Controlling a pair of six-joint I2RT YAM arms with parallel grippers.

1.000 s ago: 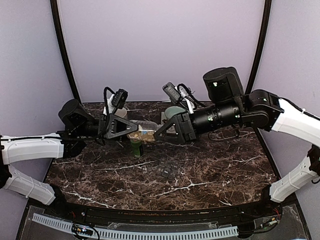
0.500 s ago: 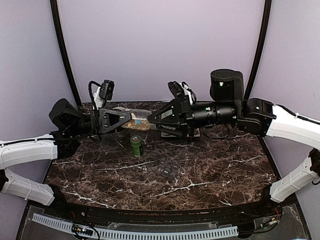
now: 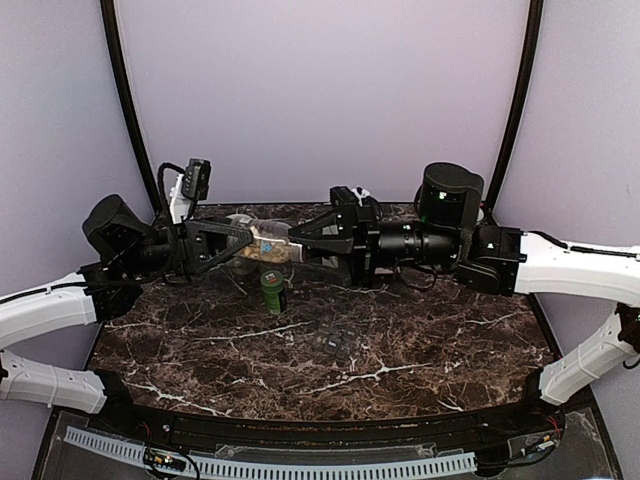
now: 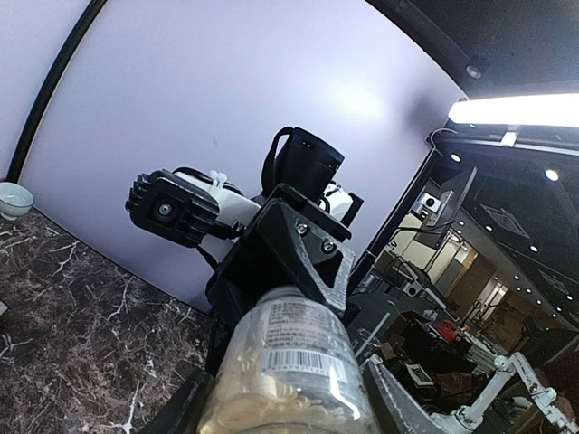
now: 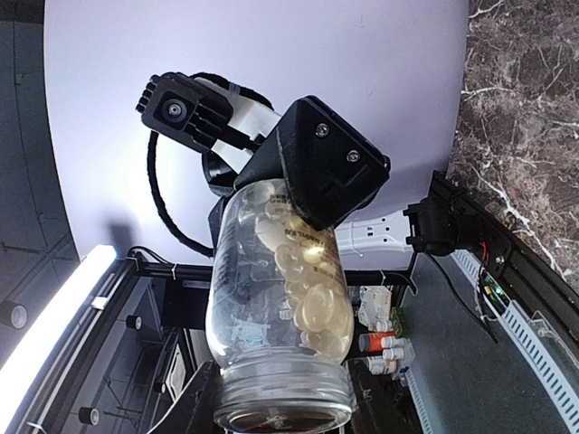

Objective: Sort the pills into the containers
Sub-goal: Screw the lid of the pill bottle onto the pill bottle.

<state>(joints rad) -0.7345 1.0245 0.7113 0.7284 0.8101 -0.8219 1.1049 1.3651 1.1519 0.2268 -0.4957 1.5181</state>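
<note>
My left claw (image 3: 240, 243) and right claw (image 3: 300, 248) each clamp one end of a clear plastic bottle (image 3: 266, 250) of pale tan pills (image 5: 303, 289). Its long axis is level, running left to right above the dark marble table (image 3: 450, 330). The dark grey three-compartment strip (image 3: 335, 343) lies below and nearward, closer to my right claw. A small green cylinder (image 3: 272, 290) stands under the bottle, and open marble rings the strip.
</note>
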